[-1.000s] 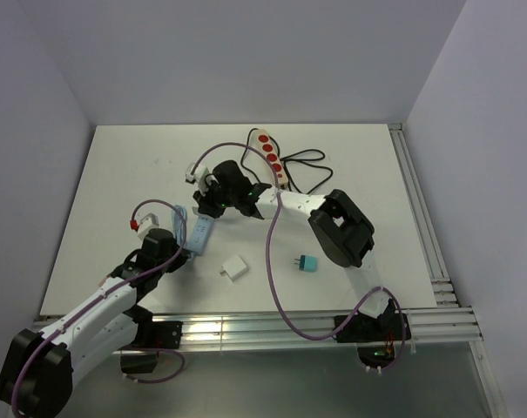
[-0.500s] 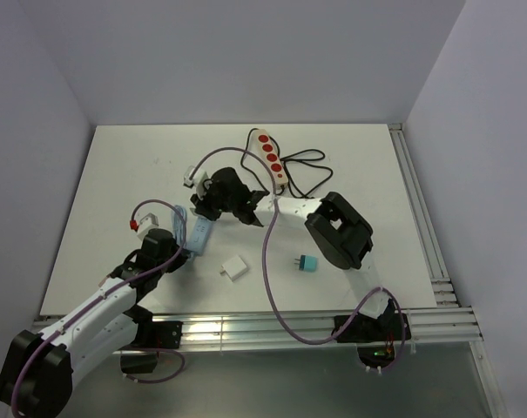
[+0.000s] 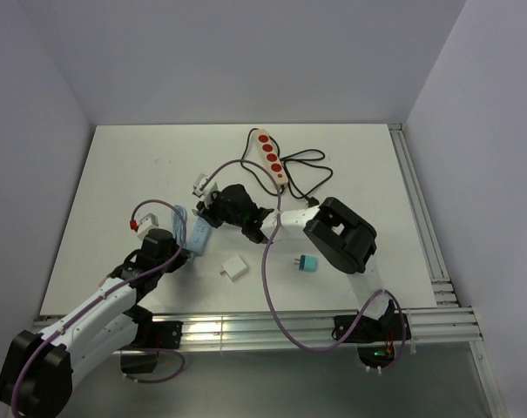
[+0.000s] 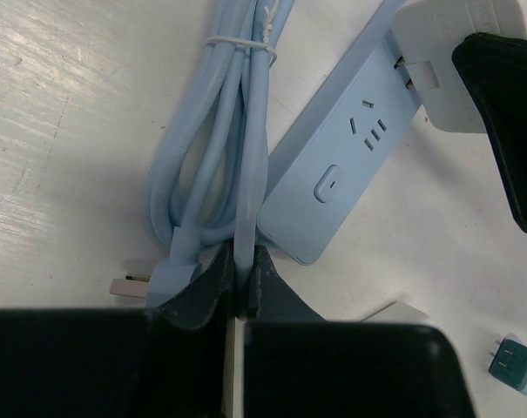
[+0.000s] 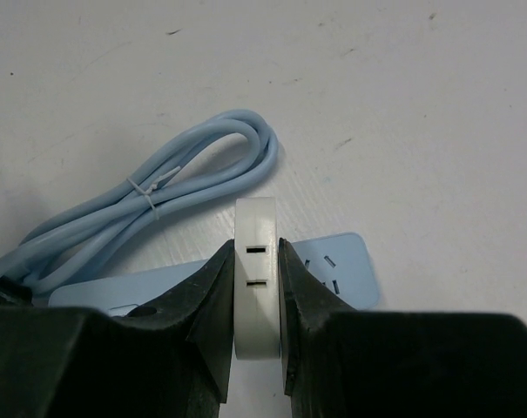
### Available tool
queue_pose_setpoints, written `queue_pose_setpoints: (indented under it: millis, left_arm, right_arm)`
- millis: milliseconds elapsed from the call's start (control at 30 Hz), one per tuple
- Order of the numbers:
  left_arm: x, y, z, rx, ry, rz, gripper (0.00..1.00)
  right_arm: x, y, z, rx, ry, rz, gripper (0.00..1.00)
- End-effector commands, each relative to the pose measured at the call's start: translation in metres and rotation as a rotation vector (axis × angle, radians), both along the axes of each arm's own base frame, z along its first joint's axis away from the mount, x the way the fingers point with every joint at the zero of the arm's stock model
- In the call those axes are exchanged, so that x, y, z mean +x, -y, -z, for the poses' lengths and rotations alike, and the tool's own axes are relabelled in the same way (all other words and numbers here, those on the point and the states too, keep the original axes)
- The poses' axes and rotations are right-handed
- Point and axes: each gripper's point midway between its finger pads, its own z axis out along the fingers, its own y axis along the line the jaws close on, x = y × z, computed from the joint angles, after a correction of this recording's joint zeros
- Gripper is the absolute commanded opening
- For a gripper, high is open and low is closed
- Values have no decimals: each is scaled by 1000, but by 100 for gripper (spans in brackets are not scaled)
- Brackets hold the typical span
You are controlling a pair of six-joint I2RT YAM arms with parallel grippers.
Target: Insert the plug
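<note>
From above, the white desk (image 3: 115, 174) carries a light blue plastic power strip (image 3: 199, 233) at left of centre. The right arm reaches across so that the right end effector (image 3: 211, 207) sits over the strip's far end. The left end effector (image 3: 180, 251) lies at its near end. A small white cube-shaped adapter (image 3: 235, 269) and a little teal plug (image 3: 307, 263) rest near the front edge, apart from each other. A beige power strip with red round sockets (image 3: 270, 157) lies further back, with its black cord (image 3: 302, 161) looped beside it.

At the left wrist, the left end effector (image 4: 241, 283) is clenched on a strand of the bundled light blue cable (image 4: 206, 174), which lies just beside the blue strip. A white blocky plug (image 4: 450, 43) sits at the strip's far end with its metal prongs pointing toward the strip. A black finger (image 4: 503, 113) of the right end effector covers part of it.

At the right wrist, the right end effector (image 5: 256, 287) is grasping the white plug between both fingers, upright, with two slots on its upper face. The blue strip lies directly under it. The prongs are not fully seated in a socket.
</note>
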Motion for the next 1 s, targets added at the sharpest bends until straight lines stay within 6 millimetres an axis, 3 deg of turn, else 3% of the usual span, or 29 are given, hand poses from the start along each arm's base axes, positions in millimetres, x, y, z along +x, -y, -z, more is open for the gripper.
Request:
queue_pose_setpoints:
  millis: [0, 333, 467, 667, 833, 967]
  left_arm:
    - [0, 2, -4, -15, 8, 1, 1]
    - [-1, 3, -6, -23, 18, 4, 0]
    - [-1, 3, -5, -24, 17, 6, 0]
    - [0, 5, -6, -27, 17, 11, 0]
    - [-1, 4, -6, -25, 20, 14, 0]
    - [-1, 5, -6, -29, 22, 16, 0]
  right_arm:
    - [-90, 77, 166, -437, -404, -28, 0]
    - [-93, 88, 187, -415, -363, -55, 0]
    - [-98, 101, 212, -469, -389, -44, 0]
    - [-105, 119, 233, -450, -451, -3, 0]
    - [-96, 132, 222, -337, -473, 60, 0]
    - [-96, 135, 224, -355, -479, 63, 0]
